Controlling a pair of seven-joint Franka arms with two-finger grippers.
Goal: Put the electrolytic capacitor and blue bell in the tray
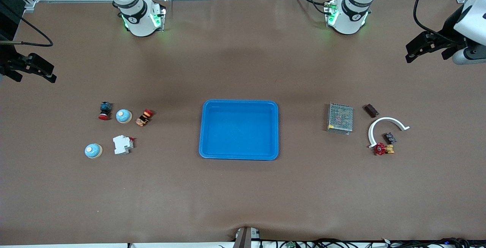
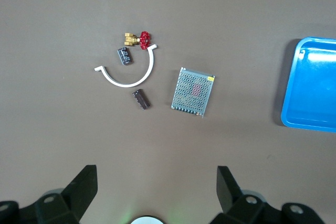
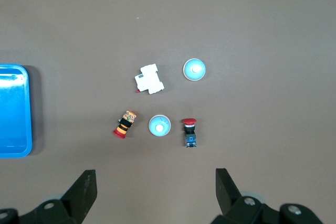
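The brown surface [image 1: 243,195] carries everything. In its middle lies the blue tray [image 1: 239,103], with nothing in it.

Seen from the tray in the front view, the grey mesh box [image 1: 340,118] lies at 3 o'clock, toward the left arm's end. At 3 o'clock from the box is a white curved piece [image 1: 385,120]. The capacitor [image 1: 389,138], small, dark and lying on its side, rests inside this curve. A red and brass valve [image 1: 382,149] touches the end of the curve nearer to the front camera. A dark brown block [image 1: 371,110] lies at 2 o'clock from the box.

At 9 o'clock from the tray, toward the right arm's end, are two blue bells. One bell [image 1: 123,116] sits between a red-capped button [image 1: 104,110] and an orange striped button [image 1: 144,117]. The other bell [image 1: 93,150] is nearer to the front camera, beside a white breaker [image 1: 123,144].

The left claw [image 2: 153,182] hangs open over the surface near the box, holding nothing. The right claw [image 3: 153,182] hangs open over the surface near the buttons, also holding nothing.
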